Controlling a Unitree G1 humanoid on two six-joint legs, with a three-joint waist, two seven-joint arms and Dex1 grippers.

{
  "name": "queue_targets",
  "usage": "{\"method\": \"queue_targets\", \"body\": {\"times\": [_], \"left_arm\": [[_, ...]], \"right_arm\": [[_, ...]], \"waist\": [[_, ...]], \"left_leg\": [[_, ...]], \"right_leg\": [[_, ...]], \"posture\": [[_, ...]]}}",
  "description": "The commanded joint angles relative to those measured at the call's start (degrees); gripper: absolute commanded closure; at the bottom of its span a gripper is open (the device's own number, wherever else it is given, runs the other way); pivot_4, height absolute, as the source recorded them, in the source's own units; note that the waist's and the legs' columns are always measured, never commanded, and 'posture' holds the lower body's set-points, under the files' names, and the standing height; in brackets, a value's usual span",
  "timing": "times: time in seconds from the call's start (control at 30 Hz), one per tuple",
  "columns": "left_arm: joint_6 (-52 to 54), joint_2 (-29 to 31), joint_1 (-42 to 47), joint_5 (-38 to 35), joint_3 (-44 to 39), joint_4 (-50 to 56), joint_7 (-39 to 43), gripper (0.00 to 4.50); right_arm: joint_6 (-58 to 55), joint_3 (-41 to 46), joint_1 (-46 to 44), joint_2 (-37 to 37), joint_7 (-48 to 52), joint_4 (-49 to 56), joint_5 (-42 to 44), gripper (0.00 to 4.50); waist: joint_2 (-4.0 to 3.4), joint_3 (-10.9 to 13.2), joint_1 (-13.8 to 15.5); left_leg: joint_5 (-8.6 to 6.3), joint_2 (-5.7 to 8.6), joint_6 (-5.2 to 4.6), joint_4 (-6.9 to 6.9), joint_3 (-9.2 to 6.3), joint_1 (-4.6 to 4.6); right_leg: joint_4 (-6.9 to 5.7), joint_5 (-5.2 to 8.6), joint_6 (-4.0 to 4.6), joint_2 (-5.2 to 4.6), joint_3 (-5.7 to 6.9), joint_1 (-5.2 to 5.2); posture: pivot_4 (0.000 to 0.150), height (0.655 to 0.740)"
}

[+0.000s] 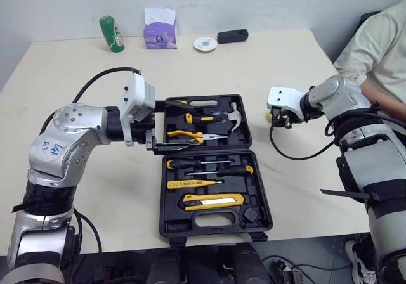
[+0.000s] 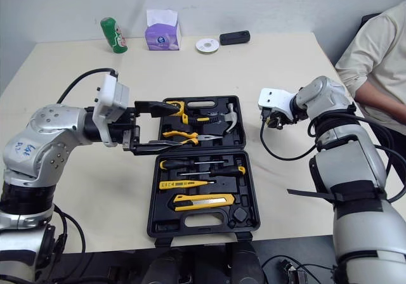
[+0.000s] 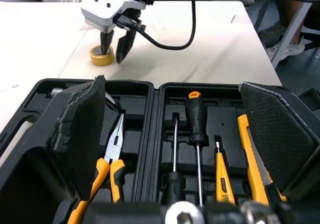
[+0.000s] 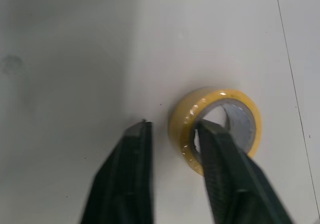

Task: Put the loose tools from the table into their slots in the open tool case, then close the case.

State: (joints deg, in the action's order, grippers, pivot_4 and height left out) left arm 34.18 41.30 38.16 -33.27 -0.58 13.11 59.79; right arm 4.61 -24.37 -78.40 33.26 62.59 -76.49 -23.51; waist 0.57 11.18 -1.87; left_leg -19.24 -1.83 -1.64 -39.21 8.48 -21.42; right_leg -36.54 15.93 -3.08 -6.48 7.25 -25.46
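The black tool case (image 1: 163,220) lies open at the table's front middle. It holds yellow-handled pliers (image 1: 185,135), a hammer (image 1: 233,116), screwdrivers (image 1: 209,167) and a yellow knife (image 1: 212,200). A yellow tape roll (image 4: 215,95) lies on the table right of the case. My right gripper (image 4: 175,126) is open and straddles the roll's wall, with one finger in the hole and the other outside, a gap away. My left gripper (image 1: 171,125) hovers wide open over the left edge of the case, holding nothing.
At the table's far edge stand a green can (image 1: 111,33), a purple tissue box (image 1: 160,28), a white disc (image 1: 205,44) and a black device (image 1: 232,35). A person (image 1: 380,49) sits at the right side of the table.
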Motion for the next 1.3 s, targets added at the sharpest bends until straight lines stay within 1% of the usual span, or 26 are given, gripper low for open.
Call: {"method": "queue_targets", "body": {"times": [0.03,0.13,0.23,0.27,0.37,0.4,0.47,0.53,0.6,0.67,0.7,0.83,0.93,1.0,1.13,1.17,1.23,1.3], "left_arm": [[-0.76,0.03,1.37,0.05,-0.39,2.12,-0.31,0.00],[-0.59,0.33,0.90,0.01,-0.01,3.05,-0.13,0.00],[0.65,0.63,-0.84,-1.15,0.72,6.03,0.38,0.00],[0.89,0.77,-1.59,-1.55,1.04,7.33,0.71,0.00],[1.88,0.43,-3.33,-2.86,1.77,10.68,0.96,0.00],[2.34,0.31,-3.66,-3.41,1.88,11.36,1.03,0.00],[3.12,0.38,-4.09,-4.33,2.23,12.24,1.65,0.00],[3.70,0.45,-4.40,-5.10,2.67,12.70,2.41,0.00],[3.51,0.10,-4.45,-5.15,3.23,12.63,2.73,0.00],[3.06,-0.66,-4.08,-4.90,4.03,12.05,2.94,0.00],[2.90,-0.96,-3.91,-4.80,4.34,11.79,3.03,0.00],[2.18,-2.16,-3.46,-4.20,5.40,11.00,3.41,0.00],[1.90,-2.60,-3.14,-3.97,5.92,10.58,3.61,0.00],[1.84,-2.79,-2.91,-3.91,6.16,10.40,3.65,0.00],[1.52,-3.17,-2.97,-3.50,6.47,10.35,3.44,0.00],[1.49,-3.28,-3.04,-3.38,6.53,10.40,3.31,0.00],[1.45,-3.47,-3.30,-3.26,6.55,10.54,3.07,0.00],[1.35,-3.68,-3.57,-3.15,6.63,10.63,2.84,0.00]], "right_arm": [[0.39,1.07,-0.51,0.96,-0.76,0.32,-0.59,4.44],[2.50,1.24,-0.83,2.12,0.36,0.90,-0.43,4.44],[4.36,2.06,-0.93,4.03,3.95,2.11,0.74,4.44],[5.02,2.50,-0.77,4.91,5.89,2.85,1.39,4.44],[5.54,5.04,1.34,9.03,16.49,8.86,5.35,4.44],[4.71,6.02,3.25,10.78,20.50,12.78,7.17,4.44],[0.97,7.74,9.37,14.93,27.69,24.17,11.66,4.44],[-4.46,8.01,18.89,21.29,29.86,40.28,17.86,4.44],[-9.92,9.31,28.50,27.59,29.91,54.36,22.62,4.44],[-11.92,12.68,38.44,33.20,29.25,64.04,24.80,4.44],[-12.18,14.13,42.21,35.11,28.38,67.15,25.25,4.44],[-13.76,18.58,53.80,38.15,23.49,75.59,26.86,4.44],[-14.34,20.56,59.72,38.78,21.91,79.89,27.08,4.44],[-13.34,20.97,61.88,38.82,20.64,80.70,25.99,4.44],[-10.23,20.15,62.90,38.38,17.78,78.93,23.00,4.44],[-10.10,20.26,63.00,38.43,17.82,79.07,23.20,4.07],[-10.94,20.77,63.15,39.54,19.71,80.38,24.70,3.20],[-11.97,21.77,62.13,41.20,22.65,81.99,26.82,2.23]], "waist": [[0.00,0.00,-0.04],[0.00,0.00,-0.04],[0.00,0.00,0.01],[0.00,0.00,0.03],[0.00,0.00,0.22],[0.00,0.00,0.31],[0.00,0.00,0.47],[0.00,0.00,0.85],[-0.03,0.02,1.28],[-0.03,0.02,1.78],[-0.03,0.02,1.85],[-0.02,0.02,1.59],[-0.01,0.03,1.61],[-0.01,0.03,1.79],[0.03,0.02,1.80],[0.05,0.02,1.79],[0.05,0.02,1.85],[0.04,0.03,1.85]], "left_leg": [[0.00,0.00,0.00,0.00,0.00,0.00],[0.00,0.00,0.00,0.00,0.00,0.00],[0.00,0.00,0.00,0.00,0.00,0.00],[0.00,0.01,0.00,0.00,0.00,0.00],[0.00,0.01,0.00,0.00,0.00,-0.01],[0.00,0.01,0.00,0.00,-0.02,-0.01],[0.00,0.01,0.00,-0.03,-0.06,0.00],[0.00,0.01,0.00,-0.05,-0.11,0.01],[0.00,0.02,0.00,-0.04,-0.15,0.02],[0.00,0.03,0.00,-0.04,-0.13,0.01],[0.00,0.02,0.01,-0.06,-0.13,0.02],[0.00,0.05,0.01,-0.12,0.06,0.27],[0.05,0.01,0.10,-0.12,0.05,0.37],[0.06,0.01,0.12,-0.12,0.01,0.36],[0.06,0.04,0.10,-0.13,0.01,0.35],[0.06,0.03,0.10,-0.13,0.01,0.36],[0.06,0.04,0.09,-0.14,0.01,0.35],[0.07,0.04,0.09,-0.14,-0.01,0.34]], "right_leg": [[0.00,0.00,0.00,0.00,0.00,0.00],[-0.01,0.00,0.00,0.00,-0.01,0.00],[0.01,0.00,0.00,0.00,-0.01,0.00],[0.01,0.00,0.00,0.00,-0.01,0.00],[0.02,0.00,0.00,0.00,-0.01,0.00],[0.01,0.00,0.00,0.00,-0.01,0.00],[0.01,0.00,0.00,0.01,0.00,0.03],[0.03,0.00,-0.01,0.02,0.02,0.09],[0.04,-0.01,-0.01,0.01,0.07,0.11],[0.05,-0.01,-0.01,0.01,0.07,0.09],[0.04,-0.01,-0.01,0.02,0.07,0.09],[0.14,-0.01,-0.01,0.03,-0.16,0.17],[0.08,0.00,0.01,0.08,-0.20,0.21],[0.07,0.00,0.03,0.09,-0.20,0.20],[0.09,0.00,0.02,0.06,-0.21,0.22],[0.10,0.00,0.02,0.07,-0.21,0.23],[0.09,0.00,0.02,0.07,-0.21,0.24],[0.09,0.00,0.02,0.07,-0.20,0.23]], "posture": [[0.150,0.7316],[0.150,0.7316],[0.150,0.7316],[0.150,0.7316],[0.150,0.7316],[0.150,0.7316],[0.150,0.7316],[0.150,0.7316],[0.150,0.7316],[0.150,0.7316],[0.150,0.7316],[0.150,0.7316],[0.150,0.7316],[0.150,0.7316],[0.150,0.7316],[0.150,0.7316],[0.150,0.7316],[0.150,0.7316]]}}
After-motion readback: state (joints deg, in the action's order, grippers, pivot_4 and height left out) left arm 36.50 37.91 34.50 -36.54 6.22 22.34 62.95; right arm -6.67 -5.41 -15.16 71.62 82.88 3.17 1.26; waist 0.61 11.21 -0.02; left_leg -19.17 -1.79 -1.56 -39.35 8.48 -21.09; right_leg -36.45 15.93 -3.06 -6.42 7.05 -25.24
